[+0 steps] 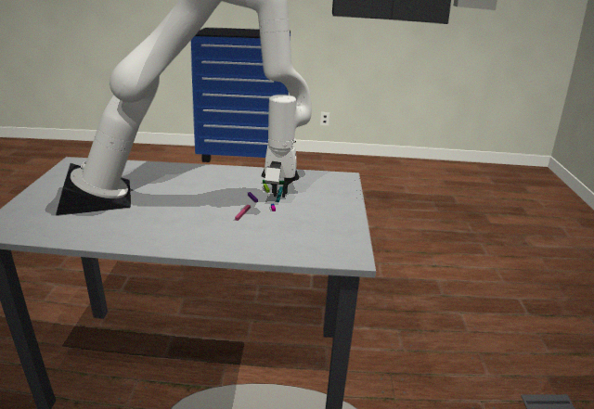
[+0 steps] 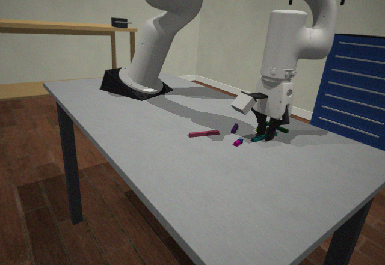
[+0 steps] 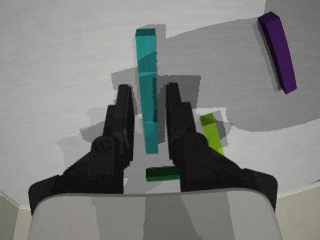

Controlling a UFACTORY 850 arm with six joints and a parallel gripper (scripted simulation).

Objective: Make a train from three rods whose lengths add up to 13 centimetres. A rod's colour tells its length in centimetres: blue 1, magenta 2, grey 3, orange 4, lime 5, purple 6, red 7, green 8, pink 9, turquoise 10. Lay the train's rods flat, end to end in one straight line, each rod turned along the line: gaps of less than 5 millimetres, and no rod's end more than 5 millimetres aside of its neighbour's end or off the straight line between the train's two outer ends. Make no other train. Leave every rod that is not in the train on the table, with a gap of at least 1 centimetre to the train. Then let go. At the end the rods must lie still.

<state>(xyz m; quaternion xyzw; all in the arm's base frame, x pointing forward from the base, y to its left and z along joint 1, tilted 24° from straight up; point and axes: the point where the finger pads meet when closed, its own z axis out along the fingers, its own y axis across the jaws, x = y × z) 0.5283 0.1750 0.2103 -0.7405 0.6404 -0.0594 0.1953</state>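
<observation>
A turquoise rod (image 2: 257, 139) (image 3: 146, 60) lies flat. My gripper (image 1: 279, 195) (image 2: 264, 137) (image 3: 149, 100) is open around it, low down, one finger on each side, with a gap on both sides in the wrist view. A magenta rod (image 1: 273, 209) (image 2: 237, 143) and a blue rod (image 2: 240, 140) lie end to end, seemingly touching, apart from the turquoise one. A pink rod (image 1: 242, 212) (image 2: 203, 133) and a purple rod (image 1: 251, 197) (image 2: 234, 128) (image 3: 280, 55) lie apart. A lime rod (image 1: 265, 187) (image 3: 213, 136) and a green rod (image 2: 281, 128) (image 3: 162, 174) lie near the gripper, partly hidden.
The grey table (image 1: 167, 232) (image 2: 202, 178) bears the arm's black base (image 1: 93, 201) (image 2: 133, 89) at its far end. The lime rod lies close beside one finger in the wrist view. A blue drawer cabinet (image 1: 230, 102) (image 2: 351, 91) stands behind the table.
</observation>
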